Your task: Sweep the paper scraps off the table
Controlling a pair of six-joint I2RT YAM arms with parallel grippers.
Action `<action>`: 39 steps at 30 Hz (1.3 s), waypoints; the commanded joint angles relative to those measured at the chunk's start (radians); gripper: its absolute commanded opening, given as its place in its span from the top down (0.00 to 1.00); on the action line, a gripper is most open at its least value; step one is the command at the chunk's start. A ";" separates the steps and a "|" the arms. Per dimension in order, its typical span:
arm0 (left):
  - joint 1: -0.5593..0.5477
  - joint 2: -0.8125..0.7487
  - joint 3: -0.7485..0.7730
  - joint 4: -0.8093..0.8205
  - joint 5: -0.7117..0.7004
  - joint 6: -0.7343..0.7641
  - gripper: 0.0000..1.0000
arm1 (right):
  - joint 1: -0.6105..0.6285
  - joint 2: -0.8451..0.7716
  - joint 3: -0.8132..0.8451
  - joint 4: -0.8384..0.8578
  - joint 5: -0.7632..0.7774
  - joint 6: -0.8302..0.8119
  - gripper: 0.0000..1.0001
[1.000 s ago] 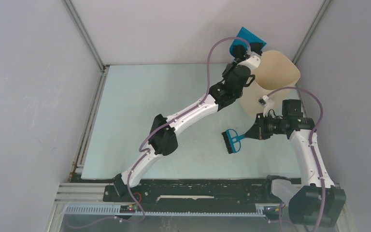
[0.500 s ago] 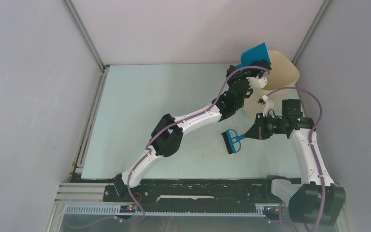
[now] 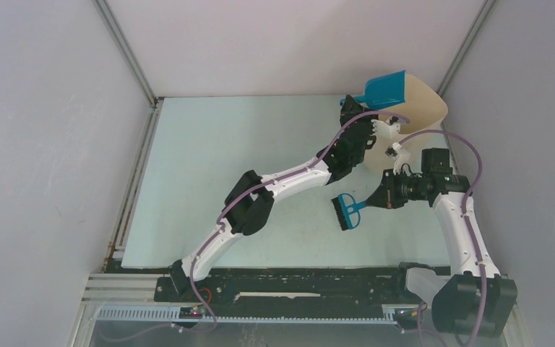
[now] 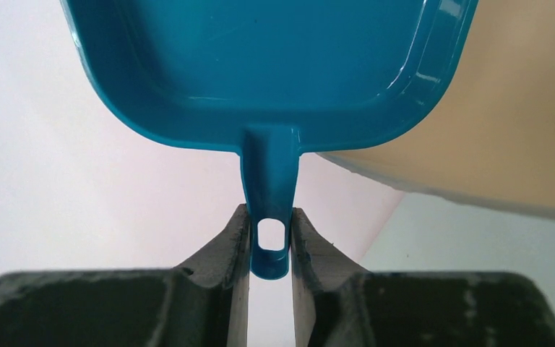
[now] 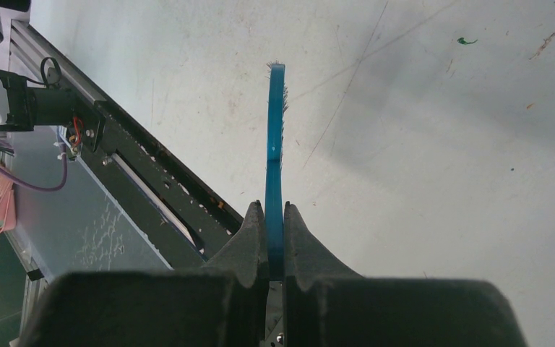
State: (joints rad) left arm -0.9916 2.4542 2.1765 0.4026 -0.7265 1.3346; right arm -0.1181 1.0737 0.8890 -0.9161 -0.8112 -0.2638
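My left gripper (image 3: 358, 103) is shut on the handle of the blue plastic dustpan (image 3: 384, 88) and holds it raised at the rim of the tall beige bin (image 3: 423, 108). In the left wrist view the dustpan (image 4: 267, 65) shows its hollow, and no scraps show in it; the gripper (image 4: 269, 225) clamps the handle's end. My right gripper (image 3: 377, 199) is shut on the small blue hand brush (image 3: 346, 210), held over the pale mint-green table (image 3: 217, 173). In the right wrist view the brush (image 5: 274, 155) is edge-on between the jaws of the gripper (image 5: 274, 217). No paper scraps show on the table.
The beige bin (image 4: 520, 123) stands at the table's far right corner. Metal rails (image 3: 134, 181) edge the table on the left. The black base rail (image 5: 152, 188) runs along the near edge. A tiny green fleck (image 5: 465, 40) lies on the table.
My left arm has turned the dustpan in place at the bin's left rim. The right arm and brush have not moved.
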 commanded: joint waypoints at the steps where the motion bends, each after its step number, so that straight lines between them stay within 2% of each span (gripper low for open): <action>1: 0.002 -0.084 0.024 0.021 -0.009 -0.099 0.99 | -0.006 -0.003 0.030 -0.001 -0.019 -0.013 1.00; 4: -0.002 -0.086 0.088 -0.040 -0.024 -0.255 1.00 | -0.006 -0.010 0.030 -0.005 -0.023 -0.018 1.00; 10: -0.004 -0.091 0.142 -0.096 -0.025 -0.406 1.00 | -0.008 -0.018 0.030 -0.008 -0.025 -0.023 1.00; 21: 0.003 -0.160 0.148 -0.182 -0.044 -0.571 1.00 | -0.018 -0.020 0.030 -0.009 -0.029 -0.025 1.00; 28: 0.051 -0.261 0.167 -0.318 -0.030 -0.768 1.00 | -0.022 -0.010 0.030 -0.008 -0.034 -0.026 1.00; 34: 0.071 -0.395 0.060 -0.486 -0.046 -0.851 1.00 | -0.025 -0.010 0.031 -0.011 -0.034 -0.028 1.00; 39: 0.071 -0.524 -0.080 -0.667 -0.066 -1.030 1.00 | -0.035 -0.023 0.031 -0.018 -0.040 -0.038 1.00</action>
State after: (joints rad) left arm -0.9127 2.0621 2.1910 -0.1047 -0.7681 0.4866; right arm -0.1402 1.0733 0.8890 -0.9245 -0.8234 -0.2783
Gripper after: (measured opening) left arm 0.232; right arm 0.056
